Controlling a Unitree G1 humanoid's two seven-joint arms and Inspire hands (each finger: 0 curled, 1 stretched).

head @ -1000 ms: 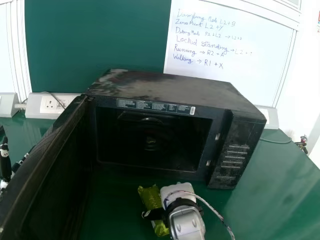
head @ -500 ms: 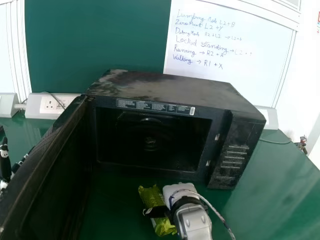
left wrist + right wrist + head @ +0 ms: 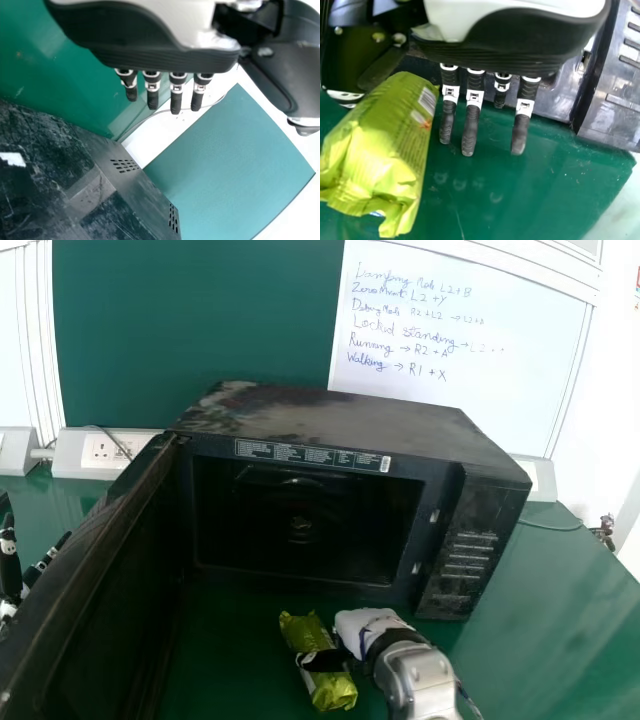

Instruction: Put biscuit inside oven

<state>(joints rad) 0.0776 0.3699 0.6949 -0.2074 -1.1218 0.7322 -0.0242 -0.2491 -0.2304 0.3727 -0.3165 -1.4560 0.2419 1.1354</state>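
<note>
The green biscuit packet (image 3: 335, 692) lies on the green table (image 3: 560, 630) on the near side of the black microwave oven (image 3: 340, 420), outside its cavity, while the oven's door (image 3: 90, 590) stands open on the left. The robot's right hand (image 3: 368, 625) is just right of the packet, open, its fingers (image 3: 471, 120) straight and its thumb (image 3: 322, 661) reaching left across the wrapper, though whether it touches I can't tell. The left hand (image 3: 9, 565) is open too, at the far left beyond the door.
</note>
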